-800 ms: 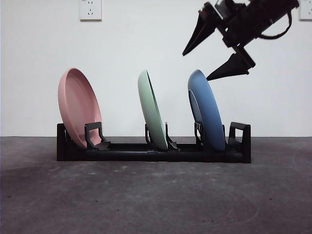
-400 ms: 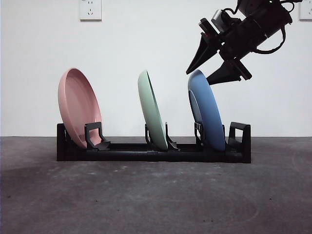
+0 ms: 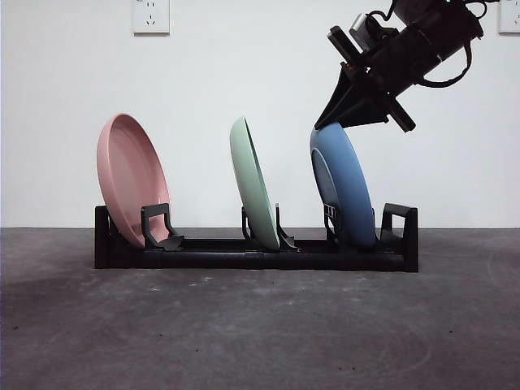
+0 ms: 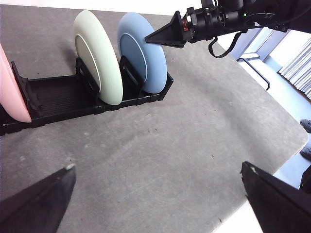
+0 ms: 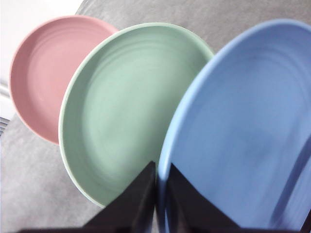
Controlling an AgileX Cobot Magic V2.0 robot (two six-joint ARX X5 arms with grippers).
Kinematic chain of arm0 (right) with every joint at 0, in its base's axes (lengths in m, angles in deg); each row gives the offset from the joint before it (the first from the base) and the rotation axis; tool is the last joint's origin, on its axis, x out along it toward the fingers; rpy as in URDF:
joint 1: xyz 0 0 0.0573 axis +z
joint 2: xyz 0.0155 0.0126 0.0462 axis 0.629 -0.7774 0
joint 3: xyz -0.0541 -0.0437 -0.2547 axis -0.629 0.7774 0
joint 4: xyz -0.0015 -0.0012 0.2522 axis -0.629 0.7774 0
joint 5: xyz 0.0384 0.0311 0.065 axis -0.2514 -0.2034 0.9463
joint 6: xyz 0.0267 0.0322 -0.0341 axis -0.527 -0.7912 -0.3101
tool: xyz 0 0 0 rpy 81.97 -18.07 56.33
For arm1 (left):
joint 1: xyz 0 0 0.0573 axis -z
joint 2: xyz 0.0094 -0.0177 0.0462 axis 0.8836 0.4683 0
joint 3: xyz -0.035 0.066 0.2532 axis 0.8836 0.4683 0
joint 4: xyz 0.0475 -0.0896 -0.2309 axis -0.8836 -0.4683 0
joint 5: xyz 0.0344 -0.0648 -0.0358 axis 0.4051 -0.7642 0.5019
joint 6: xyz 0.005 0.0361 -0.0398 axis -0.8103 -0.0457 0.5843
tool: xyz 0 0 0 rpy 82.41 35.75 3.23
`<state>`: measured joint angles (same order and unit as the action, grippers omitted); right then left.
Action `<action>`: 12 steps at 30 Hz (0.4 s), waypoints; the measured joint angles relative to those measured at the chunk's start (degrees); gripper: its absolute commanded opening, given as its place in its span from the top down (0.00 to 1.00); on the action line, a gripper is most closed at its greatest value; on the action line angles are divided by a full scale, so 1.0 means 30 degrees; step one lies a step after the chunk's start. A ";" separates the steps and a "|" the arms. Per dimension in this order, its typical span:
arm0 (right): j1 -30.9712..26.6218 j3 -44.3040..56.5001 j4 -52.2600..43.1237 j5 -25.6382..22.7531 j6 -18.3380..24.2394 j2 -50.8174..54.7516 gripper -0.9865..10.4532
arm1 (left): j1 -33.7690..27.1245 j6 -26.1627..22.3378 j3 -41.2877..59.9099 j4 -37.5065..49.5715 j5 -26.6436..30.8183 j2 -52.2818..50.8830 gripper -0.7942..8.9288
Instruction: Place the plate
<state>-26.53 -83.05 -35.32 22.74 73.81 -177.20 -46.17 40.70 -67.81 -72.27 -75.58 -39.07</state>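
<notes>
A black rack (image 3: 244, 258) holds three plates on edge: pink (image 3: 130, 175) at the left, green (image 3: 253, 183) in the middle, blue (image 3: 345, 187) at the right. My right gripper (image 3: 335, 120) comes down from the upper right and is shut on the blue plate's top rim. In the right wrist view its jaws (image 5: 158, 177) pinch the blue plate's (image 5: 243, 121) edge, with the green plate (image 5: 126, 111) and pink plate (image 5: 43, 68) behind. My left gripper (image 4: 158, 194) is open and empty, high above the table, away from the rack (image 4: 58, 97).
The rack stands on a dark grey table (image 3: 260, 325) in front of a white wall with a socket (image 3: 151, 15). The left wrist view shows the table's edge (image 4: 272, 160) to the right of the rack.
My right gripper has come down and left onto the blue plate and closed its jaws on the top rim. The blue plate has shifted slightly left.
</notes>
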 measured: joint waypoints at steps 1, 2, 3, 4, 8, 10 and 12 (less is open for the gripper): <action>-0.0007 0.0000 0.0000 0.0007 -0.0087 0.0000 0.90 | 0.0000 0.0000 0.0000 0.0000 0.0000 0.0000 0.34; -0.0007 0.0000 -0.0007 0.0007 -0.0219 0.0007 0.90 | 0.0000 0.0000 0.0000 0.0000 0.0000 0.0000 0.34; -0.0007 0.0000 0.0000 0.0015 -0.0335 0.0007 0.90 | 0.0000 0.0000 0.0000 0.0000 0.0000 0.0000 0.34; -0.0007 0.0000 0.0000 0.0015 -0.0481 0.0029 0.90 | 0.0000 0.0000 0.0000 0.0000 0.0000 0.0000 0.34; -0.0007 0.0000 0.0211 -0.0066 -0.1078 0.0393 0.90 | 0.0000 0.0000 0.0000 0.0000 0.0000 0.0000 0.34; -0.0029 0.0000 0.0219 0.0022 -0.1348 0.0831 0.90 | 0.0000 0.0000 0.0000 0.0000 0.0000 0.0000 0.34; -0.0029 0.0000 0.0219 0.0219 -0.1603 0.1413 0.90 | 0.0000 0.0000 0.0000 0.0000 0.0000 0.0000 0.34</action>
<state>-26.61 -83.05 -34.66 23.40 69.00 -172.96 -46.17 40.70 -67.81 -72.27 -75.58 -39.07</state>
